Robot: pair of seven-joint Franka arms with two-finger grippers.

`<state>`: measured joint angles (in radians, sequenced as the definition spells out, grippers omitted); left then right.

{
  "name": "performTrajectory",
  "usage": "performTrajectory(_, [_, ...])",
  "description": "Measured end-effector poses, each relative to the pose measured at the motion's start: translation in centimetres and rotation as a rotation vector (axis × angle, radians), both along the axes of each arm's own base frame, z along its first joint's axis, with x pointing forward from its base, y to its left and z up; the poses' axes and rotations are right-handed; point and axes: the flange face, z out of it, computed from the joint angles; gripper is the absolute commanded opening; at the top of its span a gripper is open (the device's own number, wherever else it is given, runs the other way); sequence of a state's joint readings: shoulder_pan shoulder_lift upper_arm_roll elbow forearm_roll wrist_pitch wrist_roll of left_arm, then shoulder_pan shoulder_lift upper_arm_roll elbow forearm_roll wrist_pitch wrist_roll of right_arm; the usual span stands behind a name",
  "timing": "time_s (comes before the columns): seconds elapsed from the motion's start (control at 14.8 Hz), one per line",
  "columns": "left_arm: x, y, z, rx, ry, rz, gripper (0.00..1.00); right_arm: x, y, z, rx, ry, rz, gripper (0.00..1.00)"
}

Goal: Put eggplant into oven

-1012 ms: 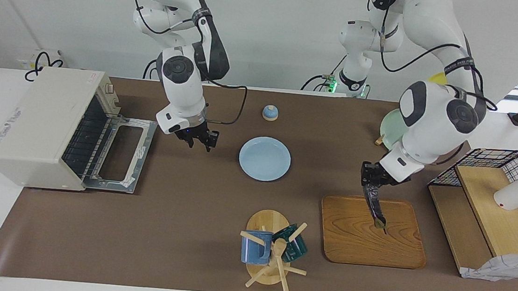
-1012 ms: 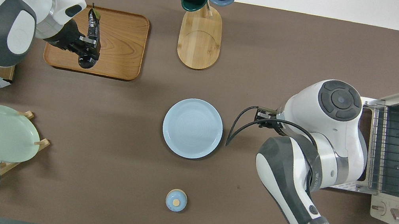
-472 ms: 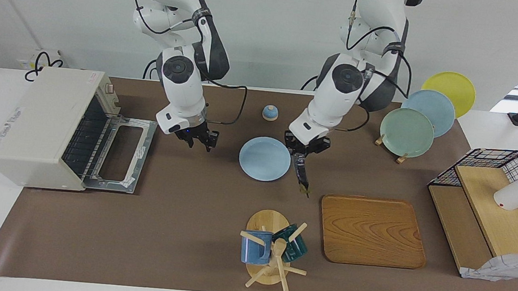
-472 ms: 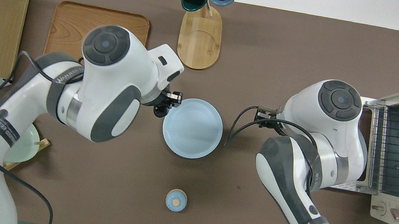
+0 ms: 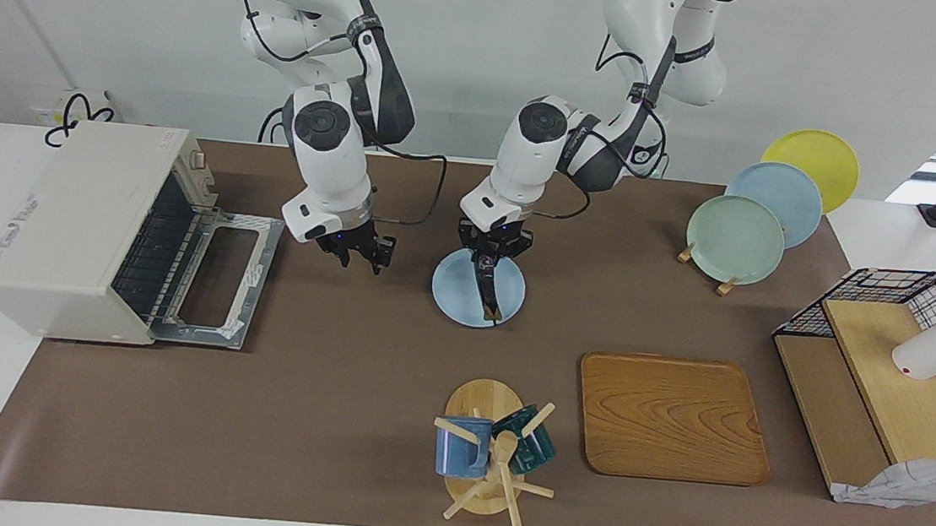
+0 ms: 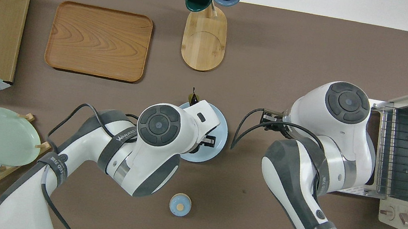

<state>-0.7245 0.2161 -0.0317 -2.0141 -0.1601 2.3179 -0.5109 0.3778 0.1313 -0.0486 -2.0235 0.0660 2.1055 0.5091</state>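
**Eggplant hanging over the blue plate**

At my right arm's end of the table stands the oven, door dropped flat, wire rack bare inside. My right gripper hangs just in front of that open door, over the brown mat and holding nothing; its fingers point down and stand apart.

Next along, mid-table, my left gripper hovers over the blue plate. Its fingers are clamped on the top end of the eggplant — the dark, slender body hangs down from them, slanted a little, the greenish stem tip lowest, over the plate's rim farthest from me. Whether the tip touches the plate I cannot tell. A small blue lid sits on the mat nearer to me than the plate.

Farther from me are the mug stand with a blue mug and a green one, and beside it the wooden tray — bare.

Toward my left arm's end, green, blue and yellow plates stand on a rack, and last come the wire basket and the wooden shelf.
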Motion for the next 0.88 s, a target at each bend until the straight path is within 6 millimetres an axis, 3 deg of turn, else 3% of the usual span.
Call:
performTrajectory(0.07, [-0.1, -0.1, -0.4, 0.004, 0.004, -0.002, 0.00, 0.0, 0.0, 0.0, 0.000, 0.000, 0.000, 0.61])
performTrajectory(0.13, [-0.2, -0.1, -0.6, 0.006, 0.006, -0.003, 0.18, 0.0, 0.0, 0.0, 0.000, 0.000, 0.000, 0.62])
performTrajectory(0.2, [-0.1, 0.0, -0.6, 0.007, 0.007, -0.003, 0.70, 0.0, 0.0, 0.0, 0.000, 0.000, 0.000, 0.62])
performTrajectory(0.27, [-0.1, 0.0, -0.6, 0.007, 0.006, -0.001, 1.00, 0.0, 0.0, 0.0, 0.000, 0.000, 0.000, 0.62])
performTrajectory(0.54, [1.0, 1.2, 0.0, 0.016, 0.011, -0.012, 1.00, 0.0, 0.0, 0.0, 0.000, 0.000, 0.000, 0.62])
performTrajectory(0.74, [4.4, 4.6, 3.2, 0.032, 0.045, 0.003, 1.00, 0.0, 0.0, 0.0, 0.000, 0.000, 0.000, 0.62])
performTrajectory(0.88, [7.1, 8.1, 6.0, 0.031, 0.053, 0.014, 1.00, 0.0, 0.0, 0.0, 0.000, 0.000, 0.002, 0.57])
